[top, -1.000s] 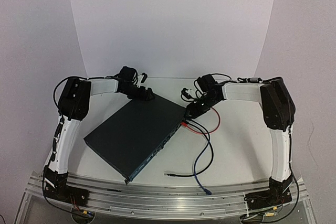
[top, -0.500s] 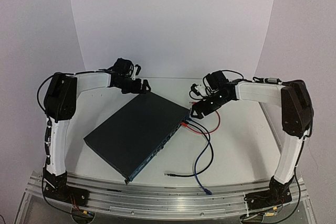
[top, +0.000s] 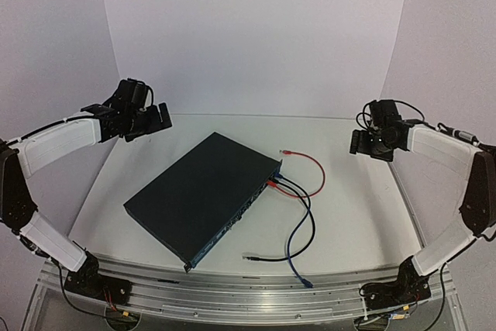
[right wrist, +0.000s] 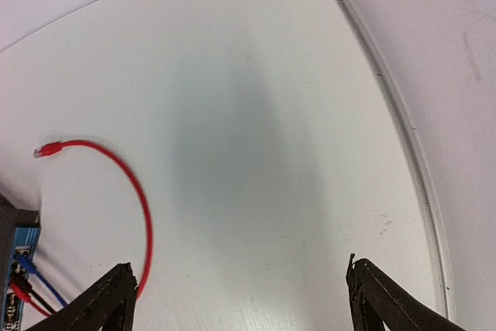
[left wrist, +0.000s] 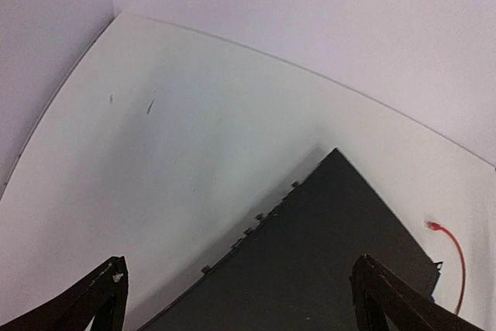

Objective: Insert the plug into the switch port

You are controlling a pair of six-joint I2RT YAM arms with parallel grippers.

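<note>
The white counter (top: 364, 222) holds the dark switch (top: 203, 195) in its middle. The left fingers (left wrist: 101, 300) hang at ten o'clock and the right fingers (right wrist: 108, 304) at two o'clock. Both are spread wide, holding nothing. A red cable (top: 316, 172), a blue cable (top: 298, 270) and a black cable (top: 267, 258) lie at the switch's four o'clock side.

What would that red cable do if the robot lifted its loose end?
Probably floppy: the red cable lies in a loose loop, so it should droop. Its other end looks plugged into the switch, so it would likely stay tethered.
</note>
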